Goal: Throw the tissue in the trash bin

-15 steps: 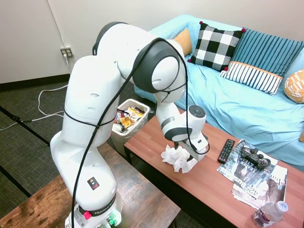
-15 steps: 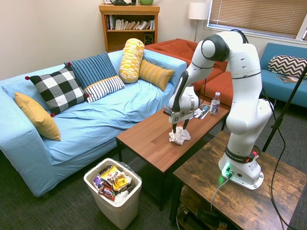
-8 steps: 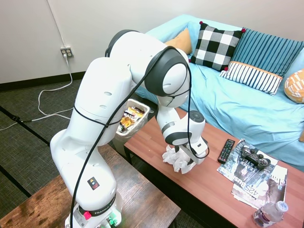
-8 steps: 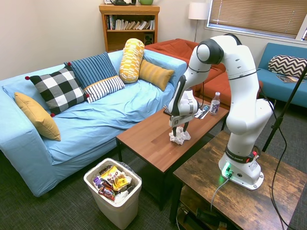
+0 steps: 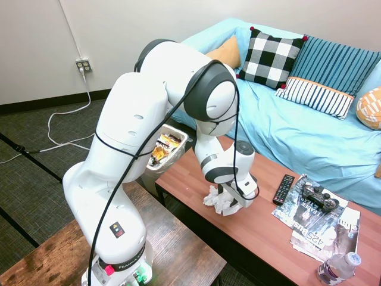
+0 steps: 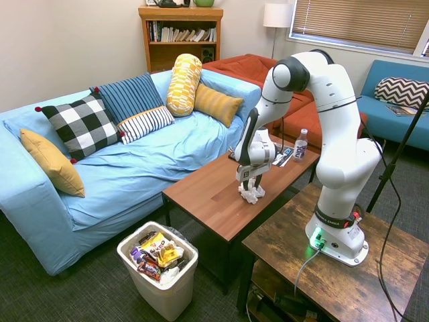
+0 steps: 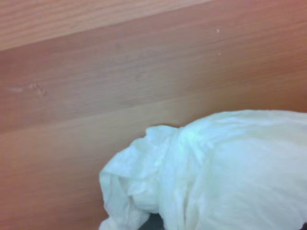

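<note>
I see my white arm bent over like a big hook. The shoulder part stands tall, the elbow is up high, and the lower part reaches down toward the table. My wrist points almost straight down. My gripper (image 6: 250, 192) (image 5: 231, 201) is very low, right at the tabletop. Its fingers are tucked in the white wad, so I cannot tell their gap.

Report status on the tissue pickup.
Gripper down on the tissue, fingers unclear. Tissue on the wooden table. Trash bin on floor off table's end, nothing blocking.
</note>
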